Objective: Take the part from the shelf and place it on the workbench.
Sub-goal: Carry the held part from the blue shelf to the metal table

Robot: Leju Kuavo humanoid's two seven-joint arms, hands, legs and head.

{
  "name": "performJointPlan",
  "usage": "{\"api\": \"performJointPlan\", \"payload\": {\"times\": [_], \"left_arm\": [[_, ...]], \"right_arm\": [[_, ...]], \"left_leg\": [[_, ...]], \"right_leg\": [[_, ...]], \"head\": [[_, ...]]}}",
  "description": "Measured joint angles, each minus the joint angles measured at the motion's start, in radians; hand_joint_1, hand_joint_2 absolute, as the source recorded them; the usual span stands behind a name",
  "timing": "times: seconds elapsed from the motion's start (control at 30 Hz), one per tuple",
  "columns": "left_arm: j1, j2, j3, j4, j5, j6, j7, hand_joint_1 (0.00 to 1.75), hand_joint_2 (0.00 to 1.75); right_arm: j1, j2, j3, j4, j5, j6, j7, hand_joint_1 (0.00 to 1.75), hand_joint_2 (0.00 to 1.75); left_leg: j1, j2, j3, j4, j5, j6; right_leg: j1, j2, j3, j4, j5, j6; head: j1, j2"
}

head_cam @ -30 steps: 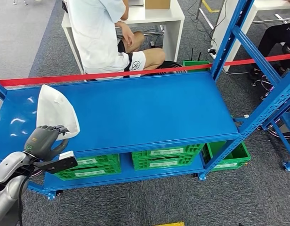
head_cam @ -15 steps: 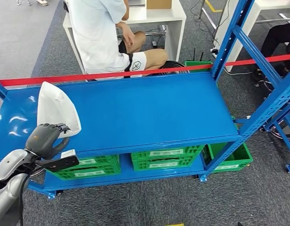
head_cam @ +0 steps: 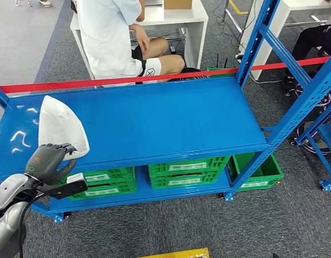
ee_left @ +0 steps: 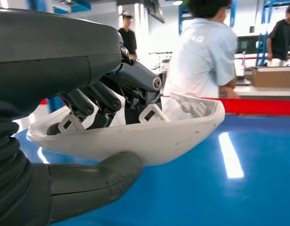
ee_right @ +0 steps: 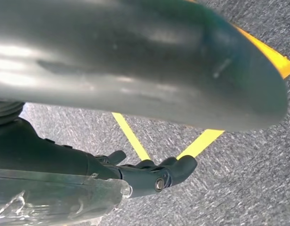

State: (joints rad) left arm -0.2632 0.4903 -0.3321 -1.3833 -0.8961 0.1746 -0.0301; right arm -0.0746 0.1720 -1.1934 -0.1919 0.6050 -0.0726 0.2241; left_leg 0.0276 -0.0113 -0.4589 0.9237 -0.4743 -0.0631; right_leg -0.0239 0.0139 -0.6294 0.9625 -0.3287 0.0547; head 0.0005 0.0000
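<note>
The part (head_cam: 58, 126) is a white curved plastic shell, hollow side up, at the left end of the blue shelf top (head_cam: 164, 123). My left hand (head_cam: 48, 161) grips its near edge. In the left wrist view the thumb lies under the shell (ee_left: 165, 139) and the dark fingers (ee_left: 100, 94) reach inside it. There the shell sits just above the glossy blue surface. My right hand (ee_right: 150, 172) hangs over grey carpet, its fingers stretched out and holding nothing.
Green crates (head_cam: 184, 172) sit on the lower shelf. Red tape (head_cam: 115, 81) runs along the shelf's far edge, with a seated person (head_cam: 111, 32) and a white table (head_cam: 192, 21) behind it. Blue uprights (head_cam: 289, 113) stand at the right. Yellow floor lines (ee_right: 204, 141) cross the carpet.
The whole picture has shifted a little, so the camera moved. My left hand keeps its hold on the white part at the same spot over the shelf.
</note>
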Motion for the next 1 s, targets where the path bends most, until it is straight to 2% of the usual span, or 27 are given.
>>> {"api": "performJointPlan", "payload": {"times": [0.07, 0.1, 0.13, 0.17, 0.23, 0.27, 0.3, 0.33, 0.37, 0.43, 0.47, 0.5, 0.57, 0.6, 0.67, 0.73, 0.83, 0.87, 0.9, 0.93, 0.97, 1.0], "left_arm": [[0.005, 0.0, -0.001, -0.001, 0.0, 0.0, 0.0, 1.75, 1.75], [0.006, 0.0, -0.001, -0.001, 0.0, 0.0, 0.0, 1.75, 1.75], [0.007, 0.0, -0.001, -0.002, 0.0, 0.0, 0.0, 1.75, 1.75], [0.007, 0.0, -0.001, -0.002, 0.0, 0.0, 0.0, 1.75, 1.75], [0.009, 0.001, -0.002, -0.003, 0.0, 0.0, 0.0, 1.75, 1.75], [0.011, 0.001, -0.002, -0.003, 0.0, 0.0, 0.0, 1.75, 1.75], [0.013, 0.001, -0.002, -0.003, 0.0, 0.0, 0.0, 1.75, 1.75], [0.014, 0.001, -0.003, -0.003, 0.0, 0.0, 0.0, 1.75, 1.75], [0.015, 0.001, -0.003, -0.003, 0.0, 0.0, 0.0, 1.75, 1.75], [0.015, 0.002, -0.002, -0.004, 0.0, 0.0, 0.0, 1.75, 1.75], [0.014, 0.004, -0.002, -0.004, 0.0, 0.0, 0.0, 1.75, 1.75], [0.014, 0.005, -0.002, -0.004, 0.0, 0.0, 0.0, 1.75, 1.75], [0.016, 0.007, -0.002, -0.004, 0.0, 0.001, 0.0, 1.75, 1.75], [0.017, 0.008, -0.002, -0.004, 0.0, 0.001, 0.0, 1.75, 1.75], [0.018, 0.012, -0.002, -0.004, 0.0, 0.001, 0.0, 1.75, 1.75], [0.017, 0.014, -0.001, -0.004, 0.0, 0.001, 0.0, 1.75, 1.75], [0.018, 0.014, -0.001, -0.004, 0.0, 0.001, 0.0, 1.75, 1.75], [0.019, 0.014, -0.001, -0.004, 0.0, 0.001, 0.0, 1.75, 1.75], [0.02, 0.014, -0.001, -0.004, 0.0, 0.001, 0.0, 1.75, 1.75], [0.022, 0.014, -0.001, -0.004, 0.0, 0.0, 0.0, 1.75, 1.75], [0.023, 0.014, -0.001, -0.004, 0.0, 0.0, 0.0, 1.75, 1.75], [0.023, 0.014, -0.001, -0.005, 0.0, 0.0, 0.0, 1.75, 1.75]], "right_arm": [[0.003, 0.0, 0.0, 0.0, 0.0, 0.0, 0.0, 0.0, 0.0], [0.004, 0.0, 0.0, 0.0, 0.0, 0.0, 0.001, 0.0, 0.0], [0.005, 0.001, 0.0, 0.0, 0.0, 0.0, 0.001, 0.0, 0.0], [0.005, 0.001, 0.0, 0.0, 0.0, 0.0, 0.001, 0.0, 0.0], [0.004, 0.002, 0.0, 0.0, 0.0, 0.0, 0.001, 0.0, 0.0], [0.003, 0.002, 0.0, 0.0, 0.0, 0.0, 0.001, 0.0, 0.0], [0.003, 0.002, 0.0, 0.0, 0.0, 0.0, 0.001, 0.0, 0.0], [0.003, 0.002, 0.0, 0.0, 0.0, 0.0, 0.001, 0.0, 0.0], [0.002, 0.002, 0.0, 0.0, 0.0, 0.0, 0.001, 0.0, 0.0], [-0.001, 0.001, 0.0, 0.0, 0.0, 0.0, 0.001, 0.0, 0.0], [-0.003, 0.001, 0.0, 0.0, 0.0, 0.0, 0.001, 0.0, 0.0], [-0.005, 0.001, 0.0, -0.001, 0.001, 0.0, 0.001, 0.0, 0.0], [-0.006, 0.001, 0.0, -0.001, 0.001, 0.001, 0.0, 0.0, 0.0], [-0.006, 0.002, 0.0, -0.001, 0.001, 0.001, 0.0, 0.0, 0.0], [-0.007, 0.002, 0.0, -0.001, 0.001, 0.001, 0.001, 0.0, 0.0], [-0.008, 0.002, 0.0, -0.001, 0.002, 0.002, 0.001, 0.0, 0.0], [-0.008, 0.002, 0.0, -0.001, 0.002, 0.002, 0.001, 0.0, 0.0], [-0.008, 0.002, 0.0, -0.001, 0.002, 0.002, 0.001, 0.0, 0.0], [-0.008, 0.002, 0.0, -0.001, 0.002, 0.002, 0.001, 0.0, 0.0], [-0.008, 0.002, 0.0, -0.001, 0.002, 0.003, 0.001, 0.0, 0.0], [-0.008, 0.002, 0.0, -0.001, 0.002, 0.003, 0.001, 0.0, 0.0], [-0.008, 0.002, 0.0, -0.001, 0.002, 0.004, 0.001, 0.0, 0.0]], "left_leg": [[-0.002, 0.0, -0.013, -0.001, 0.012, 0.022], [-0.003, 0.0, -0.021, 0.0, 0.02, 0.032], [-0.003, 0.002, -0.03, 0.0, 0.029, 0.041], [-0.004, 0.003, -0.039, 0.0, 0.037, 0.048], [-0.011, 0.005, -0.057, 0.0, 0.052, 0.058], [-0.015, 0.006, -0.066, 0.0, 0.059, 0.061], [-0.019, 0.007, -0.075, 0.001, 0.065, 0.063], [-0.023, 0.007, -0.082, 0.001, 0.071, 0.064], [-0.026, 0.007, -0.088, 0.001, 0.077, 0.065], [-0.031, 0.006, -0.096, 0.001, 0.086, 0.062], [-0.031, 0.007, -0.1, 0.001, 0.092, 0.059], [-0.029, 0.007, -0.103, 0.0, 0.097, 0.054], [-0.027, 0.008, -0.109, -0.002, 0.109, 0.042], [-0.027, 0.008, -0.113, 0.001, 0.103, 0.036], [-0.027, 0.008, -0.135, 0.047, 0.048, 0.025], [-0.024, 0.008, -0.155, 0.105, -0.01, 0.019], [-0.023, 0.008, -0.166, 0.142, -0.035, 0.017], [-0.022, 0.008, -0.174, 0.169, -0.051, 0.016], [-0.02, 0.008, -0.172, 0.205, -0.051, 0.012], [-0.018, 0.008, -0.155, 0.217, -0.039, 0.007], [-0.016, 0.008, -0.119, 0.193, -0.015, 0.003], [-0.014, 0.008, -0.068, 0.141, 0.008, -0.001]], "right_leg": [[0.0, -0.002, -0.004, -0.014, 0.018, 0.012], [-0.001, -0.003, -0.01, -0.01, 0.01, 0.016], [0.0, -0.005, -0.021, 0.015, -0.018, 0.019], [0.001, -0.007, -0.039, 0.063, -0.061, 0.02], [0.005, -0.007, -0.081, 0.214, -0.159, 0.018], [0.007, -0.007, -0.092, 0.275, -0.188, 0.015], [0.01, -0.007, -0.089, 0.306, -0.196, 0.01], [0.014, -0.007, -0.065, 0.292, -0.185, 0.003], [0.02, -0.006, -0.021, 0.238, -0.162, -0.006], [0.032, -0.005, 0.085, 0.085, -0.131, -0.03], [0.037, -0.004, 0.122, 0.026, -0.127, -0.037], [0.041, -0.003, 0.141, -0.007, -0.129, -0.042], [0.042, -0.003, 0.141, -0.022, -0.121, -0.045], [0.04, -0.004, 0.135, -0.025, -0.112, -0.049], [0.033, -0.007, 0.119, -0.031, -0.093, -0.057], [0.032, -0.008, 0.107, -0.031, -0.083, -0.061], [0.032, -0.009, 0.102, -0.03, -0.079, -0.061], [0.032, -0.009, 0.099, -0.03, -0.076, -0.062], [0.031, -0.01, 0.083, -0.027, -0.066, -0.062], [0.03, -0.011, 0.065, -0.023, -0.053, -0.06], [0.028, -0.011, 0.047, -0.019, -0.041, -0.056], [0.027, -0.011, 0.029, -0.014, -0.028, -0.05]], "head": [[0.001, 0.0], [0.002, 0.0], [0.003, 0.0], [0.005, 0.0], [0.008, 0.0], [0.008, 0.0], [0.008, 0.0], [0.008, 0.0], [0.008, 0.0], [0.007, 0.0], [0.007, 0.0], [0.007, 0.0], [0.007, 0.0], [0.006, 0.0], [0.001, 0.0], [-0.004, 0.0], [-0.004, 0.0], [-0.003, 0.0], [-0.003, 0.0], [-0.003, 0.0], [-0.003, 0.0], [-0.004, 0.0]]}}
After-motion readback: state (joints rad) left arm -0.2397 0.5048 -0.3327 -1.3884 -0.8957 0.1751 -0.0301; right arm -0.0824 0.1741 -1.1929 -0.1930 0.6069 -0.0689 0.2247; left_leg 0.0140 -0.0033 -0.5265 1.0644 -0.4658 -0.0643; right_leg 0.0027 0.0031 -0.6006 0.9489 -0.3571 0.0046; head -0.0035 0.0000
